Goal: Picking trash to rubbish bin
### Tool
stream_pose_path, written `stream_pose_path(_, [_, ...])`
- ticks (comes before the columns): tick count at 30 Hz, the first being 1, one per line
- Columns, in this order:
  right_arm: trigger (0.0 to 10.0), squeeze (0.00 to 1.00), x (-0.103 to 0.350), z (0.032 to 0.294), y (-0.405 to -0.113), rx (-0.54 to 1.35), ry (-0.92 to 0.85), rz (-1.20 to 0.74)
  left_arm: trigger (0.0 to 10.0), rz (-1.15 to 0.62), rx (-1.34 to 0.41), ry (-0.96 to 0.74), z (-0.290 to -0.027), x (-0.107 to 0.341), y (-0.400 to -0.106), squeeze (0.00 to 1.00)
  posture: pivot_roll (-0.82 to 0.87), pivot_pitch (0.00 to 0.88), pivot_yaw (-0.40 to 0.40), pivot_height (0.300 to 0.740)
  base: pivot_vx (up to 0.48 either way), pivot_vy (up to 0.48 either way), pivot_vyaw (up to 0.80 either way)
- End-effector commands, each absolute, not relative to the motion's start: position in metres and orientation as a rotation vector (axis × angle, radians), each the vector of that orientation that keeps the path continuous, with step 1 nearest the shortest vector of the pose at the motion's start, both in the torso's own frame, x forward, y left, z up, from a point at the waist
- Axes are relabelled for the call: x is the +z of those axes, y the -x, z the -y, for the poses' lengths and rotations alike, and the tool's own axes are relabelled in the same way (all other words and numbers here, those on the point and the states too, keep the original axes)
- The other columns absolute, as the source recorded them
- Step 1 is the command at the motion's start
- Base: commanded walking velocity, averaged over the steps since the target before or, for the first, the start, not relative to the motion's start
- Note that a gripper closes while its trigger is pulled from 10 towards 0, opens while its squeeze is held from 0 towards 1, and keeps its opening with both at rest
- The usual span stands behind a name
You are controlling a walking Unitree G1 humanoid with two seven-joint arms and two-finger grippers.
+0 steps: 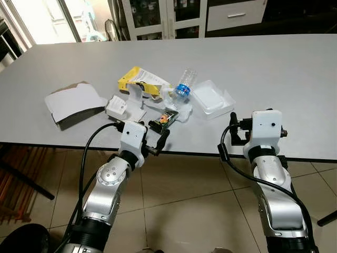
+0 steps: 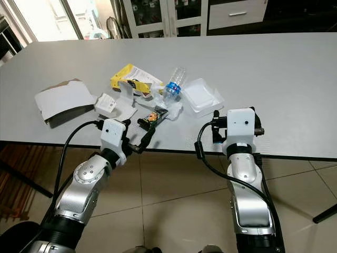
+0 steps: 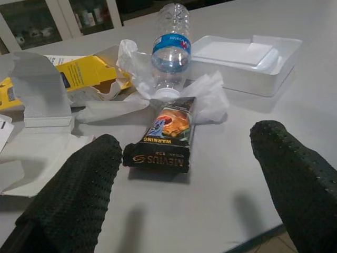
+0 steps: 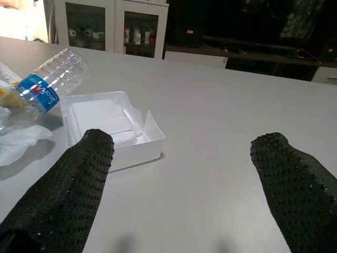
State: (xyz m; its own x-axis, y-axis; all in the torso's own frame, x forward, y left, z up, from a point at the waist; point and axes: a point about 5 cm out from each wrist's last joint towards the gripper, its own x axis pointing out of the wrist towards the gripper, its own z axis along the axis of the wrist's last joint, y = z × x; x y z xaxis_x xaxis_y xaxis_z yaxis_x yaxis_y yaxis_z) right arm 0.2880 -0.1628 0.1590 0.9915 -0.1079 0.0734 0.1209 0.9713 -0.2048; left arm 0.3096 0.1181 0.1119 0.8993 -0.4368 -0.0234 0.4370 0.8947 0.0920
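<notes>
Trash lies in a heap on the grey table [image 1: 279,68]: a black cigarette pack [image 3: 164,137], a clear plastic bottle [image 1: 183,87] with a blue label, crumpled white tissue [image 3: 208,97], a torn yellow box [image 1: 141,81] and a white plastic container [image 1: 212,99]. My left gripper [image 1: 159,136] hovers open at the table's near edge. The cigarette pack lies just ahead of it, between the lines of its two fingers. My right gripper [image 1: 233,129] is open at the near edge too, with the white container [image 4: 113,129] ahead and to its left. Neither gripper holds anything.
A small white box [image 1: 117,107] and a folded grey cardboard sheet [image 1: 73,103] lie left of the heap. The table's right half is bare. Cabinets [image 1: 168,18] stand behind the far edge. A tiled floor [image 1: 195,200] lies under my arms.
</notes>
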Motion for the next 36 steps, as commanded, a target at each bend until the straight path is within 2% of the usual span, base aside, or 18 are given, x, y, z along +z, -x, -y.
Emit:
stream_pose_path(1, [10.0, 0.0, 0.157, 0.161, -0.29, -0.108, 0.193, 0.053, 10.0, 0.006, -0.45, -0.104, -0.123, 0.115, -0.308, 0.0, -0.09, 0.108, 0.128, 0.74, 0.409, 0.0, 0.0])
stream_pose_path(19, [10.0, 0.0, 0.156, 0.162, -0.291, -0.105, 0.2, 0.054, 10.0, 0.013, -0.447, -0.106, -0.122, 0.118, -0.308, 0.0, -0.09, 0.11, 0.123, 0.74, 0.42, 0.0, 0.0])
stream_pose_path(36, [10.0, 0.0, 0.146, 0.156, -0.291, -0.053, 0.198, -0.004, 10.0, 0.012, -0.459, -0.083, -0.121, 0.118, -0.304, 0.0, -0.09, 0.125, 0.121, 0.74, 0.0, 0.0, 0.0])
